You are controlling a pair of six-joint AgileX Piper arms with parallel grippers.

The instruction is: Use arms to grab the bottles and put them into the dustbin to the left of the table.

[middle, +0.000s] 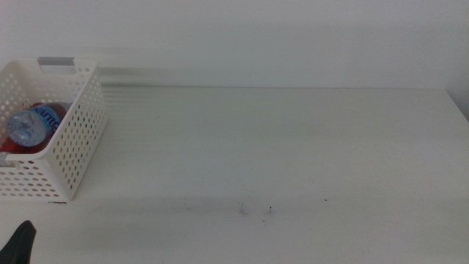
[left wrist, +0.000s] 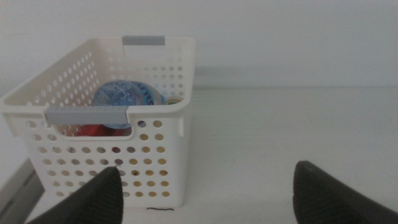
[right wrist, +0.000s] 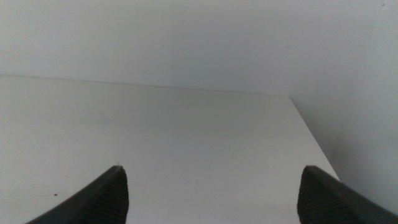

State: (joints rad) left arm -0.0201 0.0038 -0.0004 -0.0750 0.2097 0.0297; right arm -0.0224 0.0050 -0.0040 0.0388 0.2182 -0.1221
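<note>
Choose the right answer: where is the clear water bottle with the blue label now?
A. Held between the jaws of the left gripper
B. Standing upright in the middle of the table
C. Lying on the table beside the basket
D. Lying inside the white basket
D. The water bottle lies on its side inside the white basket, on top of something red; the left gripper holds nothing, its jaws apart.
</note>
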